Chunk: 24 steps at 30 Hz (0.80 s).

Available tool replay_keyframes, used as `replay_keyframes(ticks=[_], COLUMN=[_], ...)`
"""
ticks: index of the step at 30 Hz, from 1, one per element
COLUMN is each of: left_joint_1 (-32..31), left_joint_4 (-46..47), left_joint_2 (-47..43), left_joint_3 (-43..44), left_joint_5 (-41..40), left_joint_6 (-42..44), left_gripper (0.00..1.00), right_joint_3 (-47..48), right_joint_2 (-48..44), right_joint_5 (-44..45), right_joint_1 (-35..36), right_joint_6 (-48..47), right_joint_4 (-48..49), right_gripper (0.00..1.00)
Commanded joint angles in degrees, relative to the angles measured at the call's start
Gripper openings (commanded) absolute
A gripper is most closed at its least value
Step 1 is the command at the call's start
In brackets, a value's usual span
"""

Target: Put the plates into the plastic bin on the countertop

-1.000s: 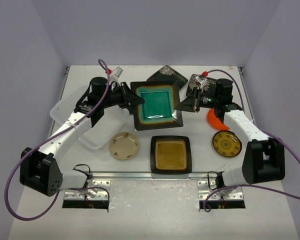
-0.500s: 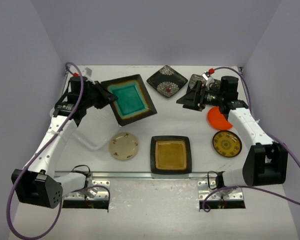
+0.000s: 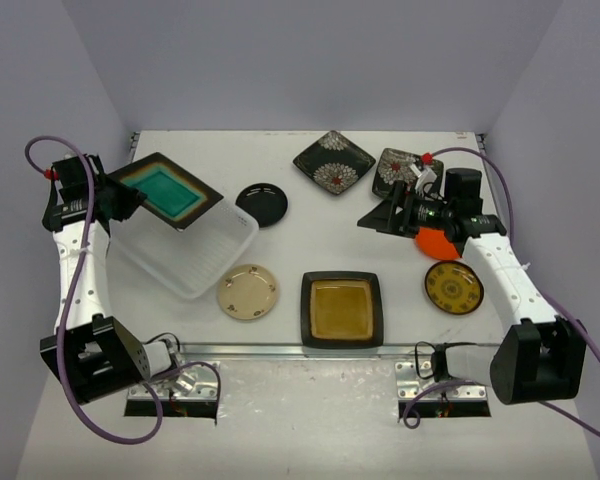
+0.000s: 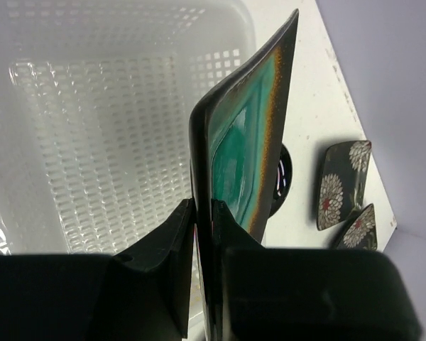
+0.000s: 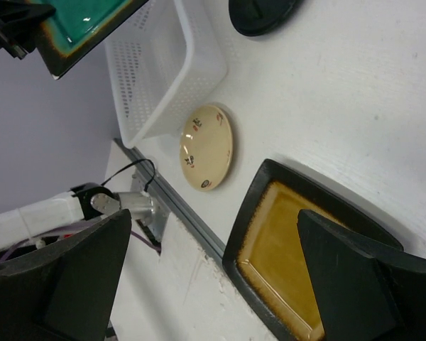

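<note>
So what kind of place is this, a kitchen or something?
More likely a robot test cell than a kitchen: a bare white table boxed in by plain walls, two arms bolted to its front rail, and loose plates set out beside a plastic bin.

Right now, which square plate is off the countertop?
The teal-centred one, held by the left gripper over the plastic bin; the amber one and flowered ones lie flat.
</note>
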Motion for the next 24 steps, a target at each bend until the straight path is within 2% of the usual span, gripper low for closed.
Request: replay_keyframes(ticks=[1,13,15,16,19,20,21,22,24], left_joint_1=[0.3,3.7,4.2,4.3,4.5,4.4,4.4,4.4,4.4], left_joint_4=[7.8,14.1,15.5,15.7,16.8,17.2,17.1,16.9,15.7], left_joint_2=[-2.3,1.3,2.5,3.0,4.2,4.3,4.3,4.3,4.7], left_joint_3=[-0.5,-11.5,-12.8,-12.8,-13.6,-13.6,-13.9,-14.0,-13.7], left_joint_5=[3.7,2.0,3.1,3.1,3.7,4.3,4.3,4.3,3.4], left_joint_6=[-2.5,-4.3,-4.6,-4.6,-3.9,-3.7,-3.7,-3.7,-3.5], left_gripper=[0.00,0.00,0.03,0.07,0.33,0.46,0.65,0.68,0.96], right_joint_3=[-2.6,-3.7,-4.0,-4.3,-6.6,-7.6,-8.1,-8.4,-8.6], right_joint_2=[-3.6,-7.1,-7.2,-7.3,-8.4,-8.9,-9.0,-9.0,-8.7], right_joint_5=[3.0,2.2,2.0,1.8,1.9,2.7,3.4,4.1,6.3], right_joint_1=[-0.3,-0.3,-0.3,-0.3,-0.2,-0.2,-0.2,-0.2,-0.1], right_joint_6=[-2.9,-3.7,-3.6,-3.6,-3.7,-3.7,-4.0,-4.2,-5.1], right_joint_4=[-0.8,-2.0,-2.1,-2.1,-1.7,-1.6,-1.7,-2.0,-3.3], right_gripper=[0.99,0.99,0.99,0.99,0.99,0.99,0.99,0.99,0.99])
